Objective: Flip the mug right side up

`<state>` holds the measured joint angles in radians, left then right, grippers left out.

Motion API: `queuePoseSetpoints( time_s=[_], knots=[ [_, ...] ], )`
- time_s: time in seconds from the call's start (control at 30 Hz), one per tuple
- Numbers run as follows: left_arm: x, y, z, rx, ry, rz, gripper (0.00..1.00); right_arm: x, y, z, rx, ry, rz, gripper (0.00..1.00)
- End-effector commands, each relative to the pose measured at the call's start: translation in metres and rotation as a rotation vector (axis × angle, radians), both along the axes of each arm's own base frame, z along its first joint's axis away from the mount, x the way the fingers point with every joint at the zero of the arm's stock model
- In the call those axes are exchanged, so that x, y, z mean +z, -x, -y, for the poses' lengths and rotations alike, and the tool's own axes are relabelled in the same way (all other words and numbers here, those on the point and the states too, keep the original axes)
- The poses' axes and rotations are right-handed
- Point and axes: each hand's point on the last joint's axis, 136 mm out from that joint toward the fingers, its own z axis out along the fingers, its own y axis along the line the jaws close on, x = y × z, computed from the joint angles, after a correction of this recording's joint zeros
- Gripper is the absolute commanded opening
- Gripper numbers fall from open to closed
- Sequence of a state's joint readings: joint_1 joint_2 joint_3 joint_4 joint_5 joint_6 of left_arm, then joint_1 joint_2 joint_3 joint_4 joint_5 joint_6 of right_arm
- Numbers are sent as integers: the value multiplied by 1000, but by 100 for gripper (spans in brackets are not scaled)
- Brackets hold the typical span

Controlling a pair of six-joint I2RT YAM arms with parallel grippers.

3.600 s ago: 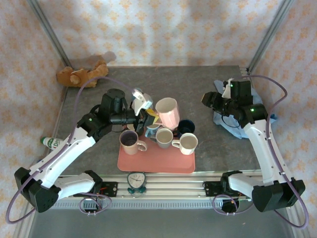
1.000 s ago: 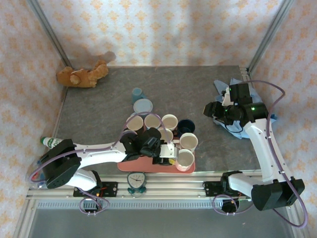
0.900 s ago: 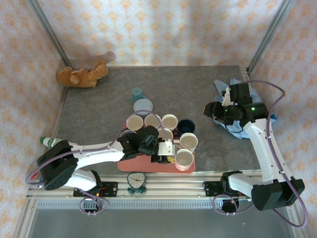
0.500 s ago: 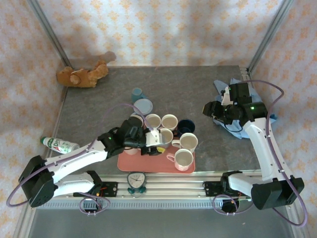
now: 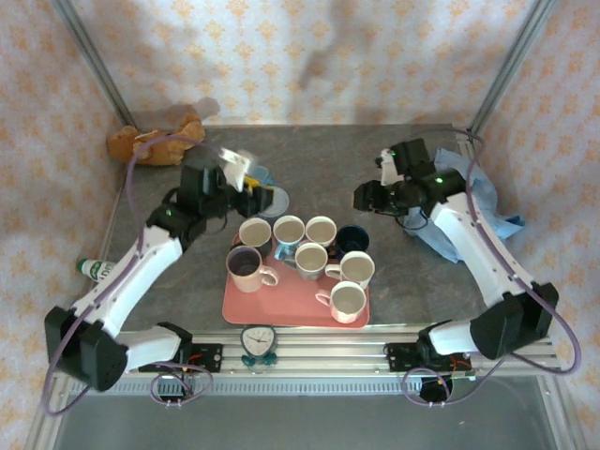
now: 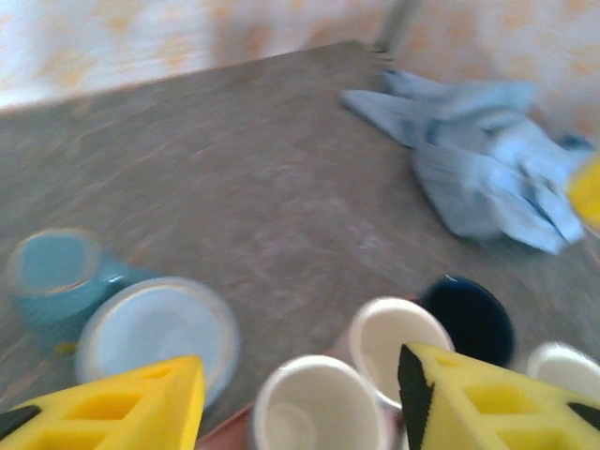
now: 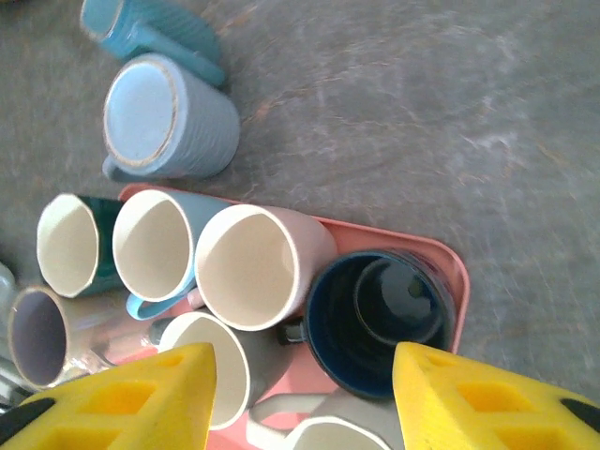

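The light blue mug [image 5: 275, 200] stands upside down on the table just behind the pink tray [image 5: 281, 307], its flat base [image 7: 139, 112] facing up; it also shows as a pale disc [image 6: 155, 326] in the left wrist view. My left gripper [image 5: 246, 176] hovers open just left of and above it, with nothing between the yellow fingers [image 6: 122, 408]. The right gripper [image 5: 362, 198] hangs open over the tray's back right corner, above the dark blue mug [image 7: 380, 319], and is also empty.
Several upright mugs fill the tray, a pink one [image 5: 345, 300] at its front right. A small teal cup [image 5: 258, 175] lies behind the upturned mug. A blue cloth [image 5: 483, 202] lies at the right, a teddy bear [image 5: 155, 142] at the back left, a bottle [image 5: 96, 270] at the left edge.
My left arm has swung from the tray's front back to the upside-down mug, leaving the pink mug upright on the tray. The right gripper has moved left over the tray.
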<state>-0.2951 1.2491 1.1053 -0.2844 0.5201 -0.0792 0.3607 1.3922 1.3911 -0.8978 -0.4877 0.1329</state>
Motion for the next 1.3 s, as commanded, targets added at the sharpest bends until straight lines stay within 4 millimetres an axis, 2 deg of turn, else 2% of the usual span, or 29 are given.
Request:
queuePoseSetpoints(
  time_s=[0.0,0.1,0.23,0.33,0.47,0.6,0.9,1.1,1.27],
  knots=[
    [-32,-18,-36,208,76,-289,52,10,-24,-23,110,64,132,53],
    [-47,-33,-57,304,126,-357,51,8,-42,-45,152,53,138,53],
    [-69,-40,-65,336,120,-451,49,0,-65,-66,155,34,93,52],
    [-91,-42,-65,346,124,-539,50,-11,-77,-80,156,2,23,52],
    [-117,-45,-53,314,171,-664,50,-25,-87,-97,173,-23,-57,50],
    [-133,-49,-55,335,164,-703,52,-28,-92,-102,172,-22,-64,50],
    [-165,-48,-41,321,226,-810,53,-34,-99,-108,159,-44,-79,50],
    [-168,-53,-19,259,255,-843,51,-42,-98,-108,147,-44,-92,50],
    [-161,-63,5,194,262,-847,51,-50,-97,-103,139,-27,-98,50]
  ],
)
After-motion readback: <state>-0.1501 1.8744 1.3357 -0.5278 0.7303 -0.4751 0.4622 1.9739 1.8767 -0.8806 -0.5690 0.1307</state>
